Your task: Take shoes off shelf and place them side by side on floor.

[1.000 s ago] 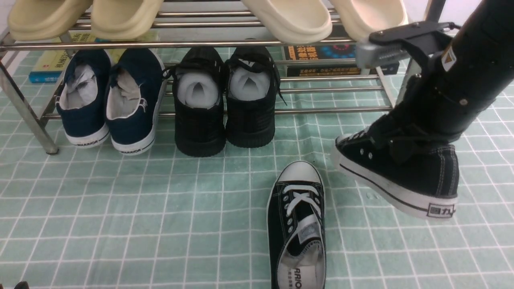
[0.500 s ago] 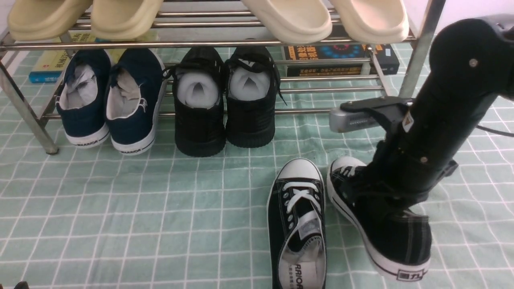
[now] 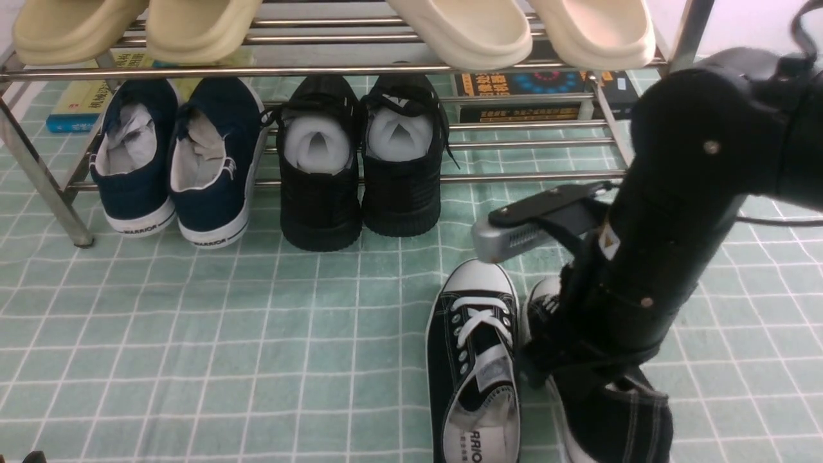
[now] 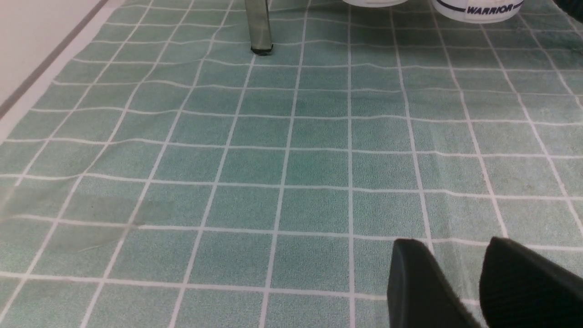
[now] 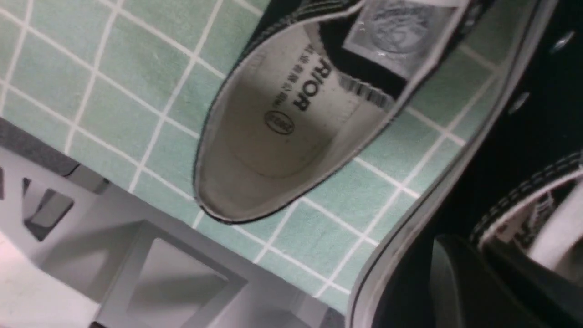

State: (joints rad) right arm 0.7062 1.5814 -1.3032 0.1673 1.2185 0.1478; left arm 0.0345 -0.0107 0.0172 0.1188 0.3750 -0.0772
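One black canvas shoe with white laces lies on the green gridded floor, toe toward the metal shelf. Just right of it is the second shoe, toe level with the first one's toe. My right gripper is shut on its side wall, mostly hidden behind my arm. In the right wrist view the gripper clamps the collar of the held shoe, and the first shoe shows its insole. My left gripper hovers open over bare floor.
On the shelf's lower tier stand a navy pair and an all-black pair. Yellow slippers and cream slippers lie on the top tier. Books lie behind. A shelf leg stands near my left gripper.
My right arm has carried the held shoe down, leftward and toward me, from beside the shelf's right end to right next to the shoe on the floor.
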